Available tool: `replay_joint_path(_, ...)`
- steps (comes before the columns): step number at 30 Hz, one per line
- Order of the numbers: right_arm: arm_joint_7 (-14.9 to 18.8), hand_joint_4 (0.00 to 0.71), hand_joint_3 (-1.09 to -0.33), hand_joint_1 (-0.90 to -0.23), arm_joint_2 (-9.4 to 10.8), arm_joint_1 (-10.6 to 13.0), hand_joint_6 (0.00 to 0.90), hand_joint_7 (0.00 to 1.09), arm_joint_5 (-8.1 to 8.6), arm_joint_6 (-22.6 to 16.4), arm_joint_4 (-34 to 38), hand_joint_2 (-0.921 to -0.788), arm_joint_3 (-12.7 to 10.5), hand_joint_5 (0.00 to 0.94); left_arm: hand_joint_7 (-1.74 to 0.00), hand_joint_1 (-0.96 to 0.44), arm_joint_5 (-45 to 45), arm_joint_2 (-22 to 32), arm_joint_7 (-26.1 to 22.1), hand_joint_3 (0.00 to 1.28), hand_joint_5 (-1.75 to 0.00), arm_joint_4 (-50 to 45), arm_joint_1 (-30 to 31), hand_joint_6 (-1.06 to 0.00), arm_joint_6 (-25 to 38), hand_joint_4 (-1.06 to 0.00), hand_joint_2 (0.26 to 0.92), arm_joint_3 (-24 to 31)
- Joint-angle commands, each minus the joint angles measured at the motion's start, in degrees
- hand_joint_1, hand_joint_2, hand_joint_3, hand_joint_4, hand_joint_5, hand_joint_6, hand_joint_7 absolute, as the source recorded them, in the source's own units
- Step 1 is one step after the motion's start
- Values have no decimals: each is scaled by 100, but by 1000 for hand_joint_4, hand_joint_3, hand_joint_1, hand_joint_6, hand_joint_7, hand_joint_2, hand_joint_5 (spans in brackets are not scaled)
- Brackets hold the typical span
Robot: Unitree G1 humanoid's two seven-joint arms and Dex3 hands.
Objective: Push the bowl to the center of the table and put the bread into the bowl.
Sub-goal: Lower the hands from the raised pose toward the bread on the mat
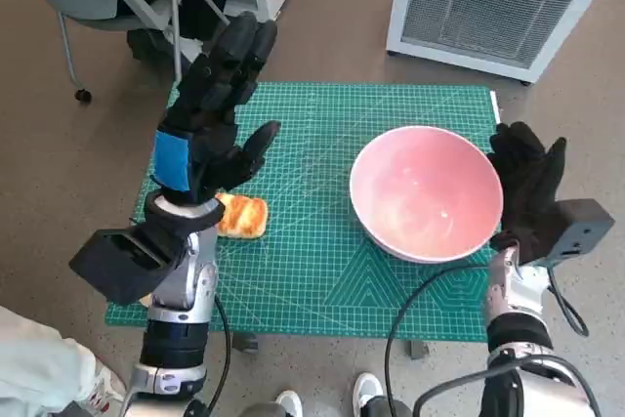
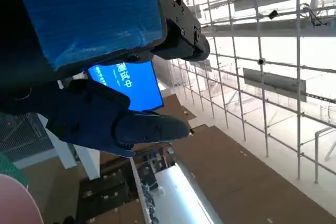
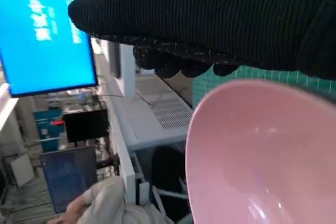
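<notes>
- nearest us, by the near left part of the green mat (image 1: 322, 280), lies the bread (image 1: 242, 216), a small golden-brown piece flat on the mat, close to the left edge and partly under our left wrist.
- we judge the bread light and soft, likely to squash or crumble under a hard squeeze; a gentle hold across its two long sides, from above, looks best.
- our left hand (image 1: 217, 114) hangs above the mat beyond the bread, fingers spread and pointing to the far edge, holding nothing.
- the pink bowl (image 1: 426, 192) stands upright toward the right edge of the mat, not at the center, and nothing lies in it.
- we take the bowl for stiff, smooth and fairly light: it should slide easily on the mat, but may tip or skid if pressed high on the rim, so a low push on its outer wall from the right side suits it.
- our right hand (image 1: 527, 187) stands just beside the bowl's right rim, gloved fingers loosely spread, gripping nothing; whether it touches the rim we cannot tell.
</notes>
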Motion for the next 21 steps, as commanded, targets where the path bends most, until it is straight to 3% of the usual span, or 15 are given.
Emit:
replay_joint_path(1,76,203,-816,-557,150,-40,37,558,95,230,135,-921,-101,5,0,-377,65,52,57,306,0,-161,91,-457,38,-355,921,18)
replay_joint_path(15,121,205,-815,-538,525,-448,42,531,119,393,165,-921,-257,4,0,-416,160,163,148,305,0,-481,293,-349,270,-328,921,70)
replay_joint_path(21,64,205,-806,-543,659,-623,55,528,56,451,184,-921,-245,4,0,-436,190,208,186,310,0,-583,392,-317,348,-318,921,79)
